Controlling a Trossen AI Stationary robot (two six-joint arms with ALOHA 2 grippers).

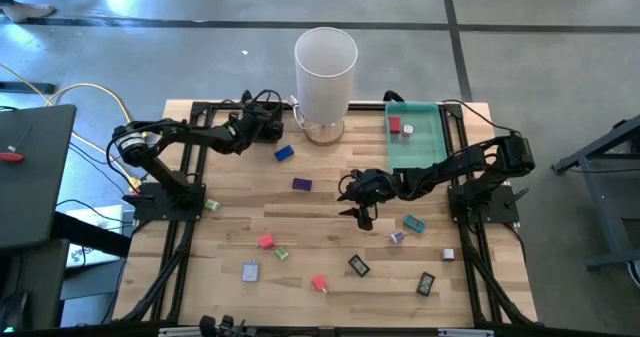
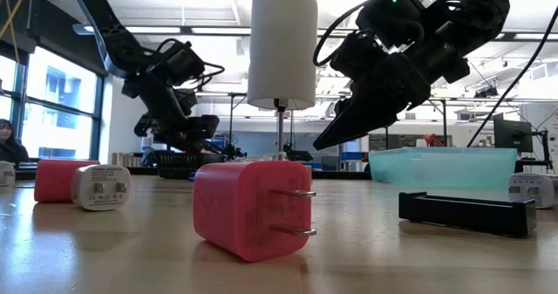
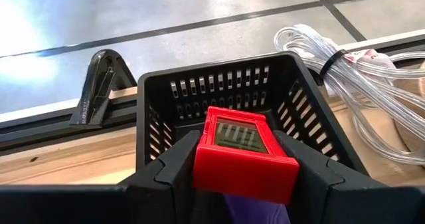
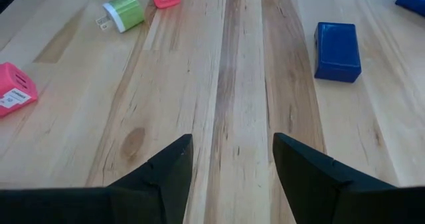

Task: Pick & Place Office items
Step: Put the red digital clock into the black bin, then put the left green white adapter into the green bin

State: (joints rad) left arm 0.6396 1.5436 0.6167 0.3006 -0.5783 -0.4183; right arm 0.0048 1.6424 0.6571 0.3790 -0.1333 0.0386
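Pink plug block [image 2: 248, 208] nearest; 2 pincers: left [image 3: 242, 184] grips red block [image 3: 243, 154].

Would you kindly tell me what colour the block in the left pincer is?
Red block, seen best in the left wrist view, over the black basket.

The left gripper [image 3: 242, 184] clamps a red rectangular block [image 3: 244, 154] between its dark fingers, just before a black slotted plastic basket [image 3: 219, 88]; coiled clear tubing [image 3: 362, 91] lies beside.

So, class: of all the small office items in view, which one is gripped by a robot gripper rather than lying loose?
The red block, clamped in the left gripper over the black basket; the others lie on the table, in the green tray or in the basket.
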